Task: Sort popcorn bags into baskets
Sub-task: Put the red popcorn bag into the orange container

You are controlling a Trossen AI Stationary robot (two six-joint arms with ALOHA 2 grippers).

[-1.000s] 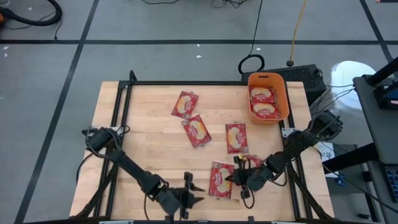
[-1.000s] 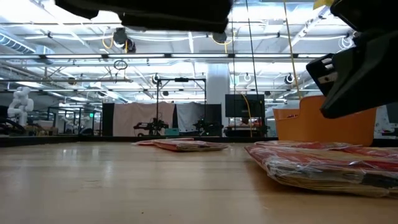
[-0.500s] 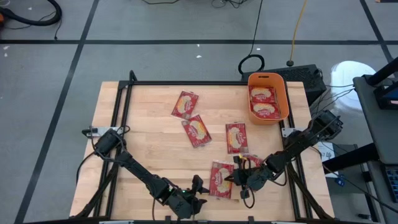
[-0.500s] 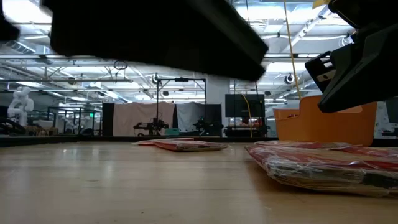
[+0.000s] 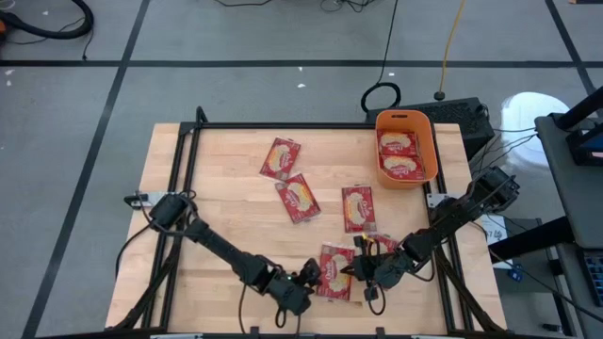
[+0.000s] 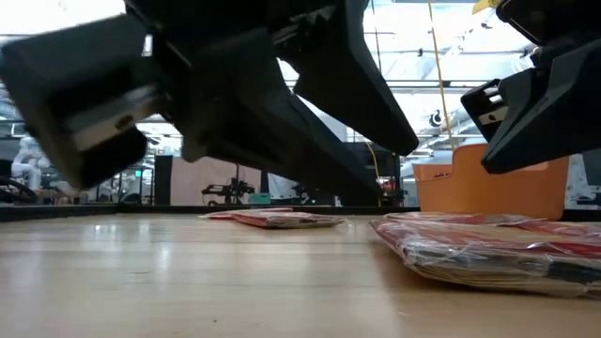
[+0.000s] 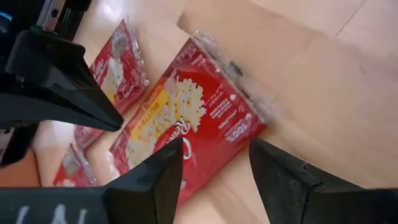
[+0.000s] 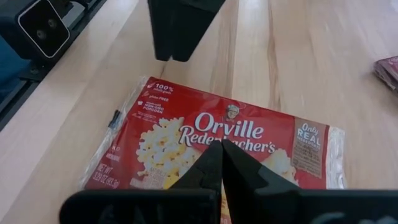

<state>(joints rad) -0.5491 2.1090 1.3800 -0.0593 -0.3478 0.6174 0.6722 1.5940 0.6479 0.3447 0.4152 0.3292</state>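
Observation:
A red popcorn bag (image 5: 334, 273) lies flat on the wooden table near its front edge; it also shows in the left wrist view (image 7: 193, 118), the right wrist view (image 8: 249, 134) and the low view (image 6: 488, 246). My left gripper (image 5: 308, 277) is open just left of it, its fingers (image 7: 168, 168) pointing at the bag without touching. My right gripper (image 5: 350, 271) is shut at the bag's right side; it stands clear above the bag in the low view (image 6: 493, 108). The orange basket (image 5: 429, 141) at the far right holds two bags.
Three more bags lie flat mid-table (image 5: 281, 157), (image 5: 299, 198), (image 5: 358, 208), and another (image 5: 384, 243) lies partly under my right arm. A black frame (image 5: 188, 151) runs along the table's edges. Bare wood lies at the left half (image 5: 207, 226).
My left gripper has moved along the near edge toward the table's right, up to the left side of the front bag, and now fills much of the low view. My right gripper and the bags have kept still.

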